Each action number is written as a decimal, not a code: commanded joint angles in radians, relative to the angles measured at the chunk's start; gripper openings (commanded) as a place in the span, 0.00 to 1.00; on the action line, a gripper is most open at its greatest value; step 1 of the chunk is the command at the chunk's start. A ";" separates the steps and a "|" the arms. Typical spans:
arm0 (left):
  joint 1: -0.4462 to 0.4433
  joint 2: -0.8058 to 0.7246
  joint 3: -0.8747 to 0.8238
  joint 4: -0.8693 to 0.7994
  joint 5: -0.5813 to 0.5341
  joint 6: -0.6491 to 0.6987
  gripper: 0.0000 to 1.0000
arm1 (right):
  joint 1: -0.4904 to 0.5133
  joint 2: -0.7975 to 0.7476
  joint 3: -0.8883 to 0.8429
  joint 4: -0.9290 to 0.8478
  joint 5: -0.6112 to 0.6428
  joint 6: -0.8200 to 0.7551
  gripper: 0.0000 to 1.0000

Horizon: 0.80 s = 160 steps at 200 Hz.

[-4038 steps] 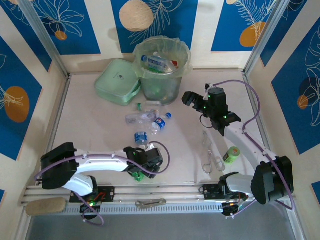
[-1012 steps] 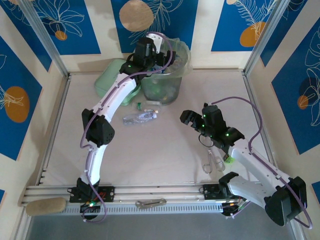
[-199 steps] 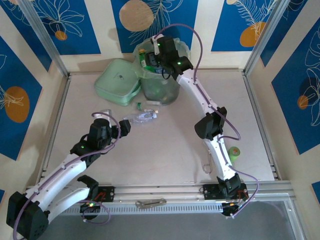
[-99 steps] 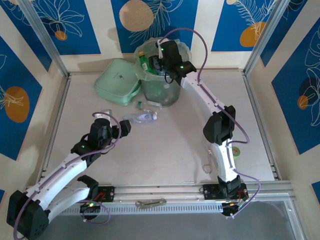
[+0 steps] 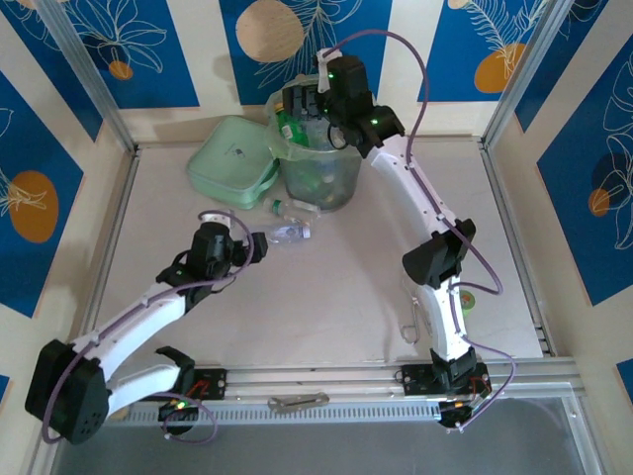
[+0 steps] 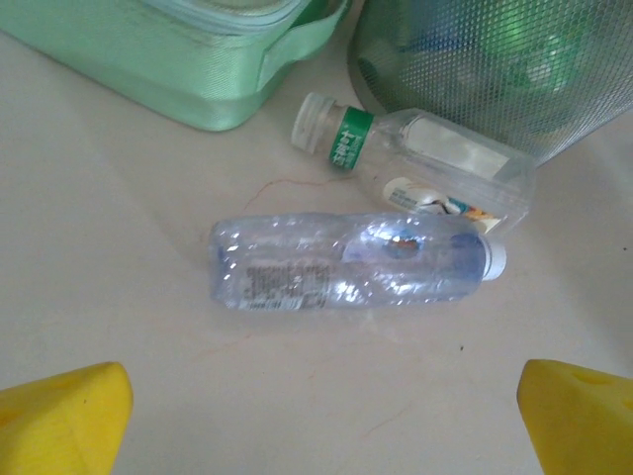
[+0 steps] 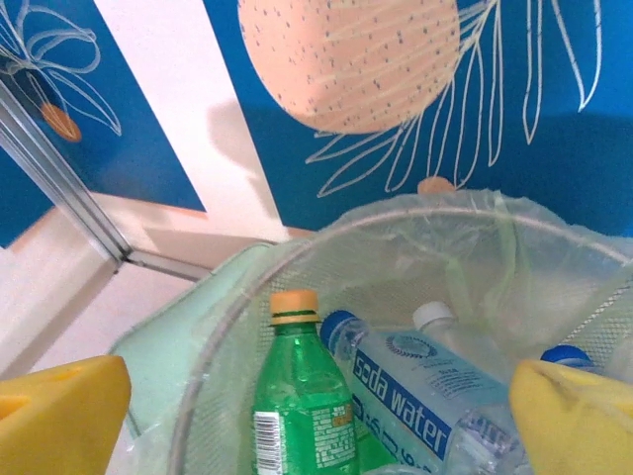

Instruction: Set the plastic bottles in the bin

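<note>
**Two bottles on table, both my grippers empty**

My L gripper (image 6: 316, 424) hangs w/ fingers wide apart over the table (image 5: 326, 297), near a crumpled clear bottle (image 6: 346, 272) lying on its side. A green-label bottle (image 6: 415, 163) lies betw. it and the bin (image 5: 334, 183), which stands mid far edge beside the green case (image 5: 229, 163). My R gripper (image 7: 316, 421), fingers spread, is at the bin's mouth. Inside: a green bottle (image 7: 295, 401) and a blue-label bottle (image 7: 404, 394).
</note>
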 commanded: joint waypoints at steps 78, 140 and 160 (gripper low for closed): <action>0.093 0.399 0.265 0.089 0.403 0.247 0.99 | -0.039 -0.615 -0.838 0.153 -0.115 0.158 0.99; 0.115 0.608 0.434 0.035 0.423 0.415 0.99 | -0.111 -0.899 -1.288 0.200 -0.179 0.271 0.99; 0.125 0.683 0.527 -0.043 0.427 0.475 1.00 | -0.124 -0.946 -1.340 0.197 -0.162 0.280 0.99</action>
